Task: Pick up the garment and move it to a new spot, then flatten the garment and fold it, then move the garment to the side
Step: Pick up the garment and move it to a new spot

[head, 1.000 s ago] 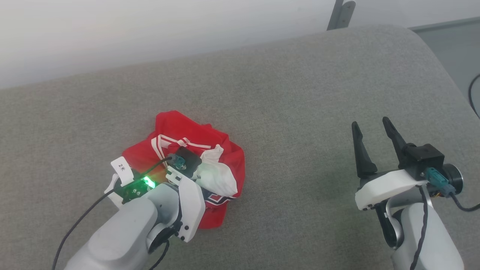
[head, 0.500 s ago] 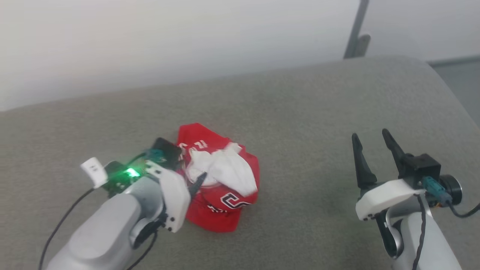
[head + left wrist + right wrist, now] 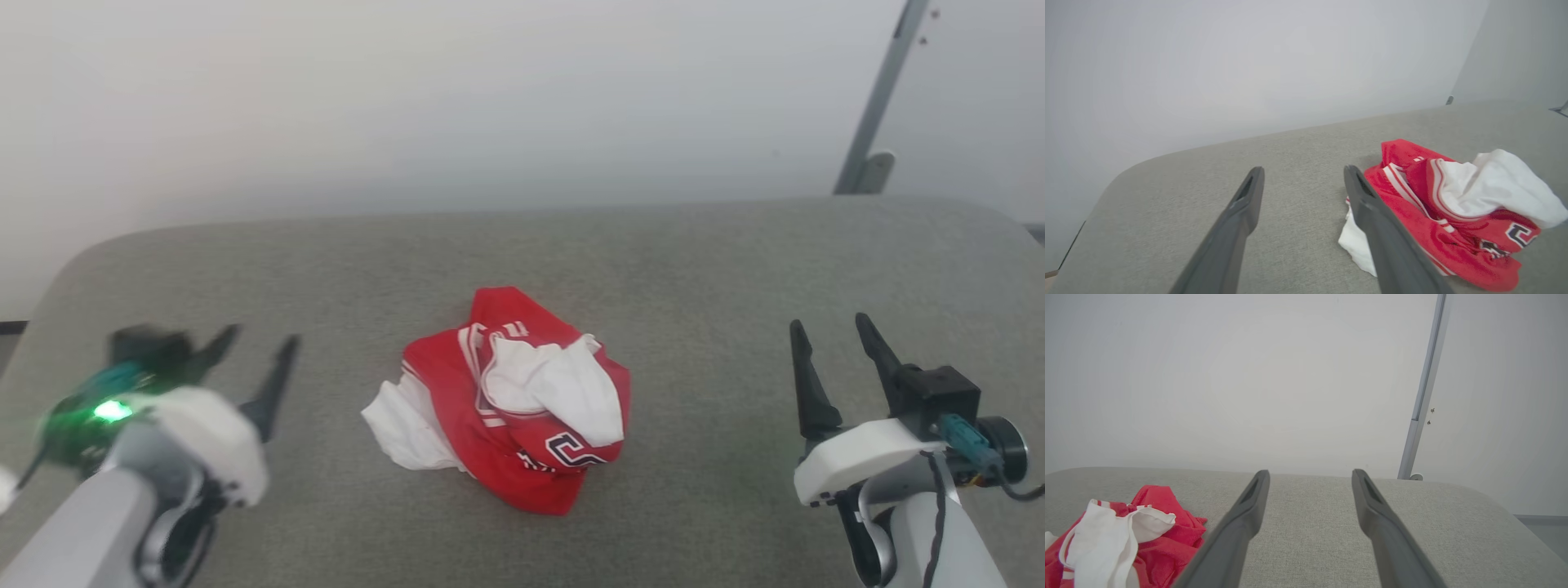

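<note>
Left tool withdrawn, spread; garment crumpled, well inside cushion edges.

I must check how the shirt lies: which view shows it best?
The head view: the whole crumpled shirt shows, uncovered. In the left wrist view a finger hides part; the right wrist view crops it.

The garment lies crumpled mid-couch.

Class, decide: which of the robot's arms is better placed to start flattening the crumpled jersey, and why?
Probably the left: the left gripper sits nearer the garment than the right gripper, which has more bare cushion to cross. Both have open jaws.
</note>
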{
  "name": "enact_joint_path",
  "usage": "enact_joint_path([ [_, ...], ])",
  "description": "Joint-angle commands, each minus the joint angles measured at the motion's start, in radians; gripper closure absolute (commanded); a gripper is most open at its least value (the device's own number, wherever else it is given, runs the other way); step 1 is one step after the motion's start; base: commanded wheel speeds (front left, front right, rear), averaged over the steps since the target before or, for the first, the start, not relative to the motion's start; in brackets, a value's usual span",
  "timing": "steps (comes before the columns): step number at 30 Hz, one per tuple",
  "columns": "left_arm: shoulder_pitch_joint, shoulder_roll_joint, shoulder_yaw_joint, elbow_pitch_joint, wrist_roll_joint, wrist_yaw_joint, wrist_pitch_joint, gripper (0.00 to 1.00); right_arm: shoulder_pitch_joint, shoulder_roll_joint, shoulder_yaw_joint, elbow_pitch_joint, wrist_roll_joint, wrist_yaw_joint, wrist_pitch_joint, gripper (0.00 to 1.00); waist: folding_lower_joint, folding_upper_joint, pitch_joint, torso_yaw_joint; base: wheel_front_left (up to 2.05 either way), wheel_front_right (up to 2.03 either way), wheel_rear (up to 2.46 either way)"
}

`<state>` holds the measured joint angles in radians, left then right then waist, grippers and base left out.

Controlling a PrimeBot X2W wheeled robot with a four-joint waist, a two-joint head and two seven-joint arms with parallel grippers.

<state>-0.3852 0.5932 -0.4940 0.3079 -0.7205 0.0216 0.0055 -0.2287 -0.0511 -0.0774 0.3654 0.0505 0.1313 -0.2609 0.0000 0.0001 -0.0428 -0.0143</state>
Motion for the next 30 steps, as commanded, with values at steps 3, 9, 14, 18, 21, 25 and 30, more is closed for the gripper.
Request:
enact_joint_path([
  [3, 0.082, 0.035, 0.057, -0.031, -0.027, 0.035, -0.067, 0.0, 0.022, 0.002, -0.016, -0.009, -0.006, -0.001, -0.006, 0.0, 0.0, -0.0001, -0.019, 0.031, 0.0, 0.0, 0.0],
  [9, 0.207, 0.079, 0.143, -0.073, -0.065, 0.075, -0.168, 0.0, 0.053, 0.001, -0.047, -0.028, -0.016, -0.001, -0.006, 0.0, 0.0, -0.0001, -0.032, 0.054, 0.0, 0.0, 0.0],
  [14, 0.309, 0.096, 0.198, -0.101, -0.094, 0.095, -0.227, 0.0, 0.078, 0.002, -0.064, -0.043, -0.015, -0.001, -0.006, 0.0, 0.0, -0.0001, -0.04, 0.059, 0.0, 0.0, 0.0],
  [18, 0.399, 0.094, 0.244, -0.141, -0.108, 0.108, -0.256, 0.0, 0.101, 0.002, -0.074, -0.053, -0.02, -0.001, -0.006, 0.0, 0.0, -0.0001, -0.044, 0.061, 0.0, 0.0, 0.0],
  [21, 0.438, 0.096, 0.257, -0.158, -0.101, 0.104, -0.262, 0.0, 0.111, 0.001, -0.078, -0.058, -0.021, -0.001, -0.006, 0.0, 0.0, -0.0001, -0.044, 0.062, 0.0, 0.0, 0.0],
  [25, 0.46, 0.09, 0.271, -0.167, -0.104, 0.099, -0.266, 0.0, 0.118, 0.001, -0.081, -0.061, -0.021, -0.001, -0.006, 0.0, 0.0, -0.0001, -0.042, 0.063, 0.0, 0.0, 0.0],
  [30, 0.474, 0.08, 0.292, -0.172, -0.096, 0.094, -0.269, 0.0, 0.121, 0.002, -0.08, -0.067, -0.02, -0.001, -0.006, 0.0, 0.0, -0.0001, -0.037, 0.063, 0.0, 0.0, 0.0],
])
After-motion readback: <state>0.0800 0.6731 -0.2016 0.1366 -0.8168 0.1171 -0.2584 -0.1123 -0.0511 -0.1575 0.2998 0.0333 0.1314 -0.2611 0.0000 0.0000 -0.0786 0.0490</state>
